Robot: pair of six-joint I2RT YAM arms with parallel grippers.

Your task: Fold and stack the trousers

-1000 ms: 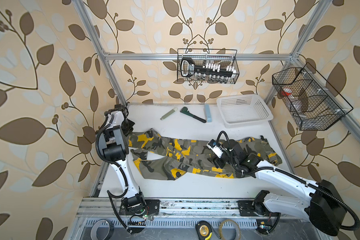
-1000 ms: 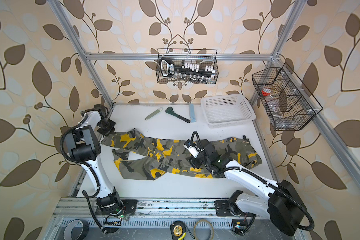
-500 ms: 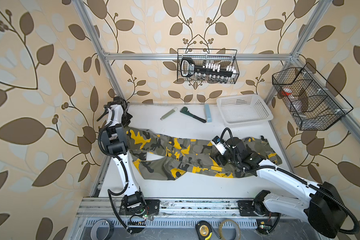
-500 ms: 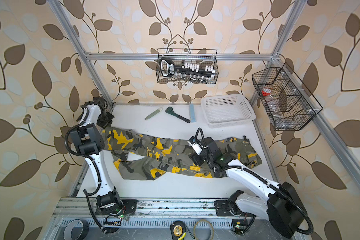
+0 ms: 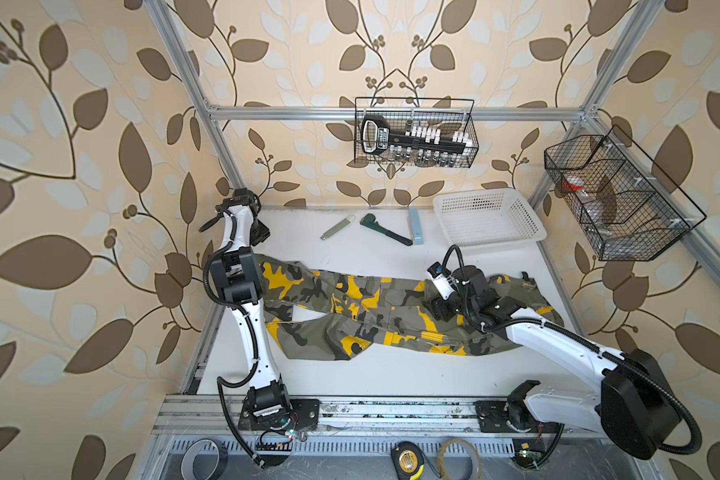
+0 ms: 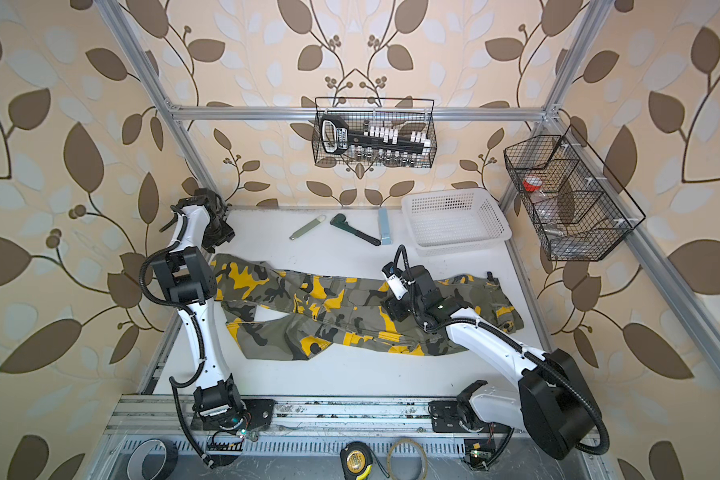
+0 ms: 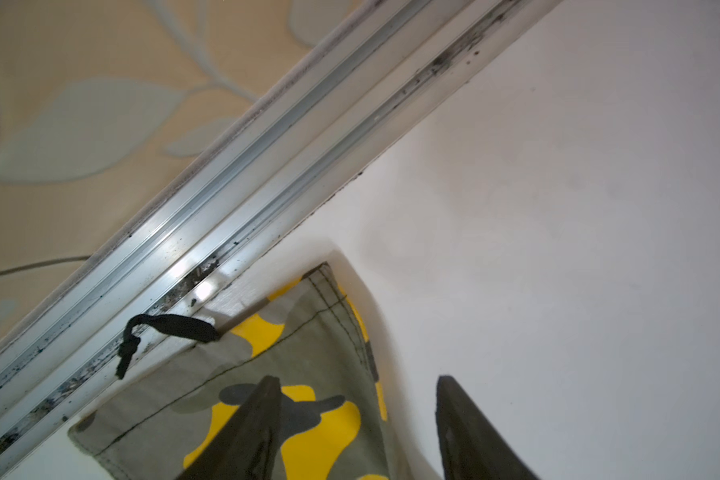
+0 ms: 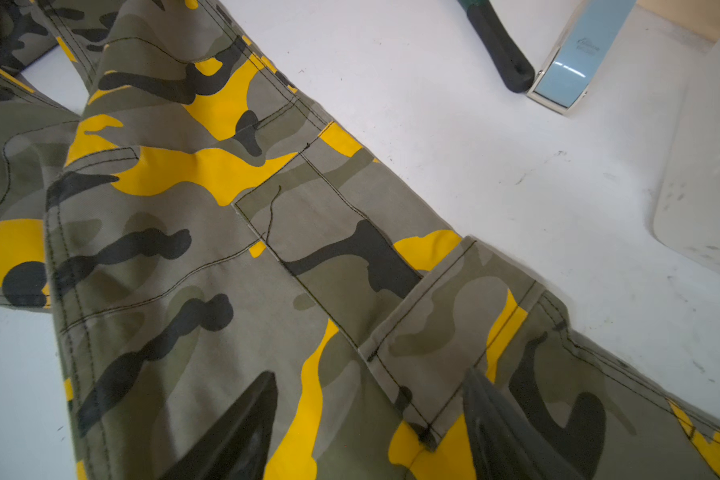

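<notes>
- surface (image 5: 371, 374): white; it carries everything; its barest stretch lies behind both hands, toward the arm bases
- trousers (image 5: 350, 307): camouflage in olive-grey, black and yellow; spread out flat and unfolded, running from below the left hand to well past the right hand; the two legs part toward the left hand, one hem lying right under it and the other ending nearer that arm's base; the waist end lies beyond the right hand, on its side away from the left hand
- basket (image 5: 499, 241): white plastic; ahead of the right hand toward the back wall, apart from the trousers
- right hand (image 8: 370, 372): released, jaws wide apart and grasping nothing; it hangs low over the upper part of the trousers, above a stitched pocket flap; whether its tips touch the cloth I cannot tell
- left hand (image 7: 358, 380): released, jaws apart and grasping nothing; one jaw stands over the hem corner, the other over bare surface just beside it; the hem lies flat below
- rail (image 7: 225, 199): aluminium; edges the surface just left of the left hand
- wrench (image 5: 385, 230): dark, green head; ahead of the right hand, its handle end just beside the bar
- bar (image 5: 415, 226): pale blue; between wrench and basket
- cord (image 7: 171, 326): black, knotted; runs from the hem left of the left hand onto the rail
</notes>
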